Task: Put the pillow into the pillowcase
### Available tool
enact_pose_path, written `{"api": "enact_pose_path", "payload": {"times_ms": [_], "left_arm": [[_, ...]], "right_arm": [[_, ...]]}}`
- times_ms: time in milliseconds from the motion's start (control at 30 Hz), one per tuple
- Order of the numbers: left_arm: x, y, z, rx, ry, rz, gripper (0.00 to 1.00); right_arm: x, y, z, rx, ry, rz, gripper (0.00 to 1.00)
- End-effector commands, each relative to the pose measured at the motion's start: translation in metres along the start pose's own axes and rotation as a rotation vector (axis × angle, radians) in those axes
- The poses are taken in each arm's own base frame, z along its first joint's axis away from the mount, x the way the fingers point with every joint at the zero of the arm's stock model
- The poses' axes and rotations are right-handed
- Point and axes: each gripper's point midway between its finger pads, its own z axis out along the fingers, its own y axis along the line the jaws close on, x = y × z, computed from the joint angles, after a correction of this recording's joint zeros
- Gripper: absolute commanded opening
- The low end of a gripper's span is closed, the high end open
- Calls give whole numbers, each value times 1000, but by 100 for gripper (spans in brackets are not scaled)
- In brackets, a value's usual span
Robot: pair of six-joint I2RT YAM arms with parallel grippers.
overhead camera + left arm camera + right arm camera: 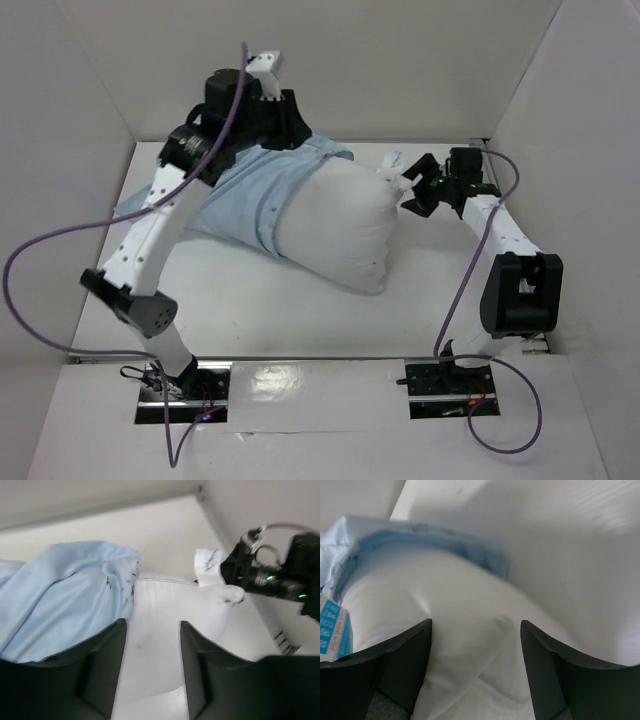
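The pillow (pixel 340 225) is plump, white and smooth. Its left part sits inside the thin, wrinkled light blue pillowcase (pixel 245 195), near the far edge of the table (pixel 260 310). The left gripper (pixel 151 627) and the right gripper (pixel 476 627) each have 2 fingers spread apart over the pillow, gripping nothing.

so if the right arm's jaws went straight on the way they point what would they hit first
Most likely the pillow: its white bulge sits right between the open jaws; the pillowcase edge lies farther back.
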Motion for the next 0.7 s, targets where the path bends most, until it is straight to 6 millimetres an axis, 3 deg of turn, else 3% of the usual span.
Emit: {"api": "enact_pose_path", "payload": {"times_ms": [0, 33, 100, 200, 233, 300, 667], "left_arm": [[-7, 28, -10, -139, -67, 50, 47], [-1, 34, -7, -154, -51, 66, 36], [14, 44, 3, -188, -1, 74, 30], [45, 52, 25, -231, 91, 94, 73], [55, 49, 31, -245, 111, 106, 80], [62, 59, 40, -320, 119, 135, 86], [101, 82, 78, -504, 197, 279, 85]], "right_arm": [[-35, -44, -24, 195, -158, -29, 80], [-42, -50, -33, 208, -176, -20, 80], [-44, -56, -42, 238, -190, -57, 81], [-50, -61, -60, 294, -243, -120, 83], [-56, -64, -69, 332, -286, -134, 84], [-54, -66, -74, 342, -293, -173, 88], [-16, -60, -64, 196, -142, -247, 93]]}}
